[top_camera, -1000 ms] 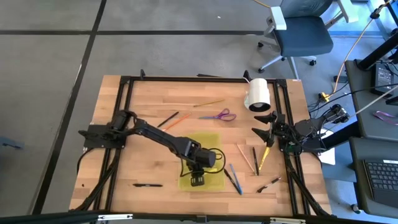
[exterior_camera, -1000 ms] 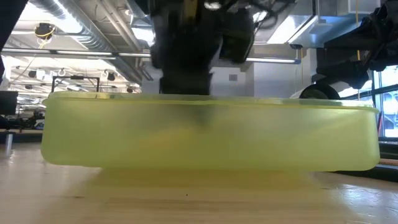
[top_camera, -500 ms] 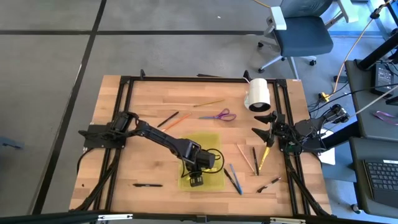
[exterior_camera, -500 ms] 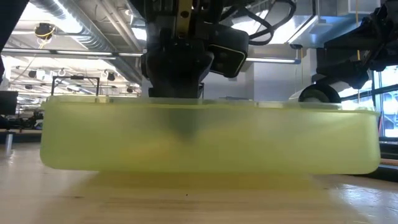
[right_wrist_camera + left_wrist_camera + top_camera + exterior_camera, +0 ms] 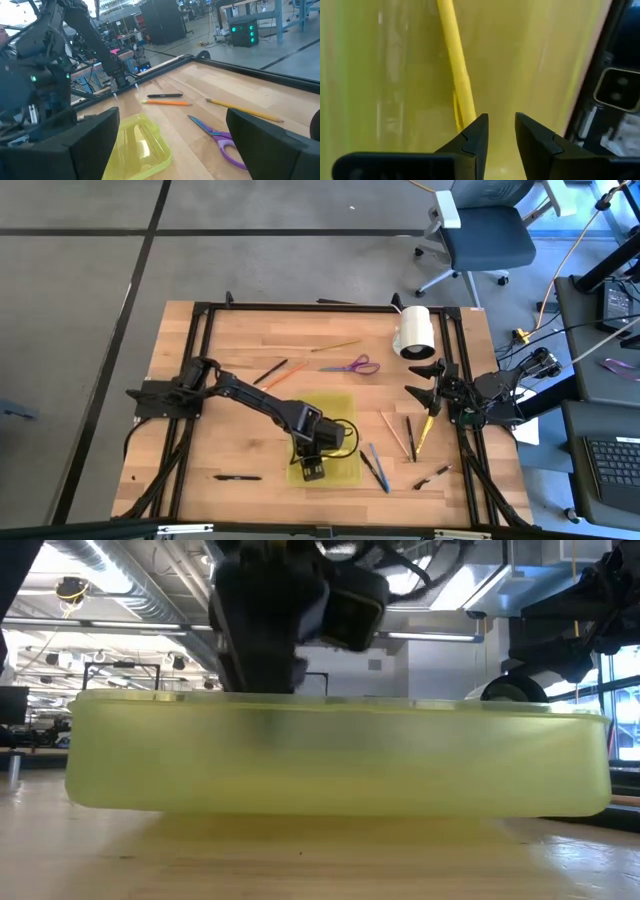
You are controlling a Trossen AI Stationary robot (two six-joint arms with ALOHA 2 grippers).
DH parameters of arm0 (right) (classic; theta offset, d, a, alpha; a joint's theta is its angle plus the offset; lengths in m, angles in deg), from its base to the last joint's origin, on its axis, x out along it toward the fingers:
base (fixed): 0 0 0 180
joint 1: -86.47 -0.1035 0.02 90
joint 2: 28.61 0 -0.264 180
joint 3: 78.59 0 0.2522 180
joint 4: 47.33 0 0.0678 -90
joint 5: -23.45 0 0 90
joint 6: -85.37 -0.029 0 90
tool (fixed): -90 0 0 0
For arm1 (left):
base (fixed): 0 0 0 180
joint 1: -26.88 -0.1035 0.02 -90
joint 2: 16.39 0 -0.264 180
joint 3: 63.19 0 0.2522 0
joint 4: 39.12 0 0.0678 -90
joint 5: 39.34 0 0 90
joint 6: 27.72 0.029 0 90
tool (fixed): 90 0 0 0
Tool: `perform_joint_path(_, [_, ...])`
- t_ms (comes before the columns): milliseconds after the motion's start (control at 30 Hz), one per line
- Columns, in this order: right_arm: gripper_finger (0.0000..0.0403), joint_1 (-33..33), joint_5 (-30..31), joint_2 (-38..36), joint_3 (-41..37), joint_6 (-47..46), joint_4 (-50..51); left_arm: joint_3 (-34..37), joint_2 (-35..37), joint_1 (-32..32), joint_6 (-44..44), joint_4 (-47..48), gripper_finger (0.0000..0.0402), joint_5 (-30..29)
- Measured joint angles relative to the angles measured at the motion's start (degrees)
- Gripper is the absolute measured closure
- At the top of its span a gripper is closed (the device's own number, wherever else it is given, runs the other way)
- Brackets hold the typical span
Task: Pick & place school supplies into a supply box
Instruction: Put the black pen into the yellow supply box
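The left gripper (image 5: 500,131) is hanging inside the yellow-green supply box (image 5: 340,408), its fingers (image 5: 473,136) sitting narrowly parted and gripping nothing; a yellow pencil (image 5: 456,70) is lying on the box floor, just beside one fingertip; compared with half a second ago, the gripper is sitting slightly nearer the box's front-left; the right gripper (image 5: 428,386) is waiting spread wide, empty, at the surface's right edge.

translucent yellow-green supply box (image 5: 335,412), purple-handled scissors (image 5: 352,365), white lamp (image 5: 416,332)
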Motion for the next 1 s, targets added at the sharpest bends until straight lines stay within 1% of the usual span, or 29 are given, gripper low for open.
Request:
perform_joint_path(100, [0.0034,0.0,0.0,0.0,0.0,0.0,0.0,0.0,2.8,0.0,-0.5,2.4,0.0314,-0.2])
perform_joint_path(167, [0.0034,0.0,0.0,0.0,0.0,-0.1,0.0,0.0,5.0,0.4,-1.9,5.9,0.0313,-0.6])
perform_joint_path(233, [0.0034,0.0,0.0,0.0,0.0,-0.1,0.0,0.0,7.4,1.5,-3.3,9.1,0.0311,-3.1])
perform_joint_path(300, [0.0034,0.0,0.0,0.0,0.0,-0.1,0.0,0.0,10.1,3.6,-4.3,13.5,0.0311,-7.5])
perform_joint_path(433, [0.0034,0.0,-0.3,0.0,0.0,-0.2,0.0,0.0,14.0,8.3,-7.5,20.0,0.0314,-18.2])
perform_joint_path(567, [0.0034,0.0,-0.3,0.0,0.0,-0.1,0.0,0.0,16.2,13.4,-15.1,22.9,0.0315,-26.9])
perform_joint_path(633, [0.0034,0.0,-0.3,0.0,0.0,0.0,0.0,0.0,16.7,15.7,-19.0,22.5,0.0315,-29.6])
perform_joint_path(767, [0.0034,0.0,-0.3,0.0,0.0,0.0,0.0,0.0,17.0,18.8,-23.8,22.5,0.0315,-30.5])
perform_joint_path(867, [0.0034,0.0,-0.4,0.0,0.0,0.0,0.0,0.0,17.0,20.5,-29.5,22.6,0.0313,-30.5])
perform_joint_path(933, [0.0034,0.0,-0.4,0.0,0.0,0.0,0.0,0.0,17.0,21.4,-32.5,22.6,0.0305,-29.7])
perform_joint_path(1000, [0.0034,0.0,-0.4,0.0,0.0,0.0,0.0,0.0,17.0,22.2,-34.1,22.6,0.0288,-29.5])
